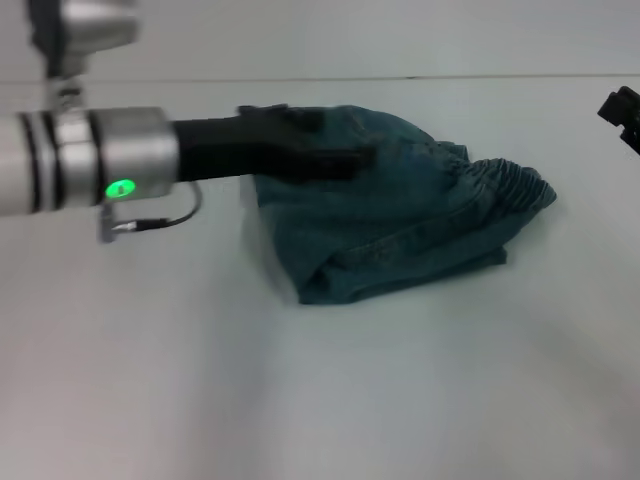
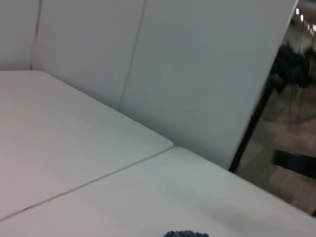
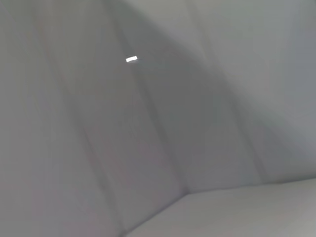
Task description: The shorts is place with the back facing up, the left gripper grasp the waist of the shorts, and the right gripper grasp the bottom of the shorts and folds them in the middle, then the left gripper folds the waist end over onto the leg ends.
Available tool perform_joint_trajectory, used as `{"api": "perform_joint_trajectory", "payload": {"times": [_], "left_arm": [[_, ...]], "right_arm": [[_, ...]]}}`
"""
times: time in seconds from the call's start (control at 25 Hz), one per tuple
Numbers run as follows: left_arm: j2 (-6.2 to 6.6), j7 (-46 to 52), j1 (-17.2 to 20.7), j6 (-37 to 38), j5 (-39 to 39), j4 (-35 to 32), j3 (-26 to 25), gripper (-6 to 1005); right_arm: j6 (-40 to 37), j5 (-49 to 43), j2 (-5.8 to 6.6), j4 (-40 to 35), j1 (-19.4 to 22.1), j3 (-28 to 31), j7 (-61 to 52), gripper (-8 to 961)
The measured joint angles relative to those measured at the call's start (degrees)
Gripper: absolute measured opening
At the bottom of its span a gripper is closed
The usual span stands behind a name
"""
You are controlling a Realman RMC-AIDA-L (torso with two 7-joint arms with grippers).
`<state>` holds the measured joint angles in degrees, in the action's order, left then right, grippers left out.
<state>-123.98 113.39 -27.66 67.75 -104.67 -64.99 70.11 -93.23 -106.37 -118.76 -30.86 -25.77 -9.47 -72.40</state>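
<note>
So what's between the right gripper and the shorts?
Nothing: in the head view only bare white table separates the right gripper, moving at the frame's edge, from the shorts.

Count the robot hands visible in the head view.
2. The left hand reaches over the folded shorts from the left; the right hand shows only partly at the right edge, away from the shorts.

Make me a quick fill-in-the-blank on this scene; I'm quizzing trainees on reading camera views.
1. The shorts lie ____ in a bundle on the white table.
2. The ____ claw reaches over the shorts.
3. The right claw sits at the view's far ____ edge, away from the shorts.

Missing words: folded; left; right
</note>
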Motion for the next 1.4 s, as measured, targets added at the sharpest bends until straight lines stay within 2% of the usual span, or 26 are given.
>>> {"api": "perform_joint_trajectory", "payload": {"times": [0.12, 0.24, 0.36, 0.48, 0.64, 0.76, 0.96, 1.4], "left_arm": [[0.0, -2.66, 3.55, 6.51, 1.86, 0.31, -6.25, 947], [0.29, -6.33, 5.36, 13.74, 2.03, 2.61, -12.61, 947], [1.46, -8.48, 6.81, 18.1, 1.63, 5.05, -15.53, 948], [3.41, -9.49, 7.92, 19.71, 0.21, 7.85, -15.6, 948], [4.8, -9.27, 7.91, 19.65, -3.63, 11.64, -15.91, 948], [4.96, -9.24, 7.8, 19.37, -4.69, 12.96, -15.93, 948], [4.85, -9.28, 7.84, 19.33, -5.12, 13.07, -15.85, 948], [4.75, -9.12, 7.66, 19.82, -5.28, 13.13, -15.98, 948]], "right_arm": [[-7.1, -0.33, 0.65, -8.35, 1.67, -5.81, -6.47, 159], [-14.31, -3.68, 2.45, -13.36, 2.77, -10.81, -8.98, 208], [-18.47, -9.92, 4.42, -14.72, 3.14, -12.17, -10.05, 258], [-19.3, -14.17, 5.17, -15.2, 4.16, -12.03, -10.11, 352], [-18.7, -15.3, 5.15, -17.35, 6.12, -11.98, -10.16, 506], [-17.54, -15.63, 4.93, -18.16, 6.7, -11.44, -10.38, 753], [-15.38, -15.75, 4.71, -18.23, 6.84, -11.55, -10.43, 857], [-14.0, -16.32, 4.53, -18.33, 6.6, -11.84, -10.12, 856]]}}
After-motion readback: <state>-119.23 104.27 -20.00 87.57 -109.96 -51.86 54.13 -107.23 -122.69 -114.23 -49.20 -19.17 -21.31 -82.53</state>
